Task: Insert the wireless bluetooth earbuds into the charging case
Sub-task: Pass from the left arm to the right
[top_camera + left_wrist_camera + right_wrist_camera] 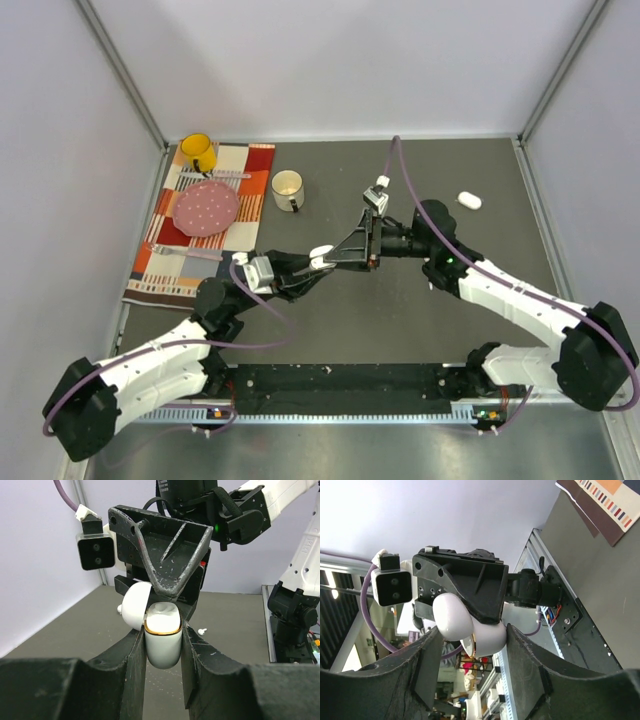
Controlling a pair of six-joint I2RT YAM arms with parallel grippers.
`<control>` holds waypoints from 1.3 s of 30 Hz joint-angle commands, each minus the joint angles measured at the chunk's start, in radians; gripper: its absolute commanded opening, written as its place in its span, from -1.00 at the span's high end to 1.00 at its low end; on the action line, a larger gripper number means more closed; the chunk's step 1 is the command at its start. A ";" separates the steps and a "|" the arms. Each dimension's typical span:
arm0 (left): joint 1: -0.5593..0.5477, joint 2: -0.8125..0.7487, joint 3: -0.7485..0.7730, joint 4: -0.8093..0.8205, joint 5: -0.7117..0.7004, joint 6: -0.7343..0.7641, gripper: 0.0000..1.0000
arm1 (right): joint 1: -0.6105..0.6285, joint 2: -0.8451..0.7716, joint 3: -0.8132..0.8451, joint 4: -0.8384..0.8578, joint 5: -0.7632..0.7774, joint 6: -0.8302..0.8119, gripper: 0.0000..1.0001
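Observation:
The white charging case (162,647) has a gold rim and its lid (136,605) hangs open to the left. My left gripper (163,630) is shut on the case body and holds it above the table (320,258). My right gripper (347,256) meets it from the right, its fingers (172,575) just over the case opening. In the right wrist view the right gripper (472,635) is open, its jaws standing either side of the case (492,635) and lid (451,615). One tiny white earbud (202,630) lies on the table behind. The inside of the case is unclear.
A second white case (469,201) lies at the back right. A white mug (288,188) stands mid-back. A yellow mug (198,152) and a pink plate (207,207) sit on a patterned cloth (165,270) at the back left.

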 commanded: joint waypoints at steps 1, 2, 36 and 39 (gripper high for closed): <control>-0.002 0.003 0.043 0.089 -0.019 0.008 1.00 | 0.017 0.000 0.009 0.056 -0.004 0.017 -0.01; -0.004 0.003 0.043 0.091 -0.020 0.008 1.00 | 0.017 -0.002 0.006 0.055 -0.001 0.017 0.01; -0.004 0.018 0.043 0.080 -0.022 -0.019 0.49 | 0.015 0.011 -0.038 0.259 -0.003 0.130 1.00; -0.004 0.015 0.043 0.074 -0.023 -0.018 0.47 | 0.017 0.009 -0.043 0.260 -0.001 0.130 1.00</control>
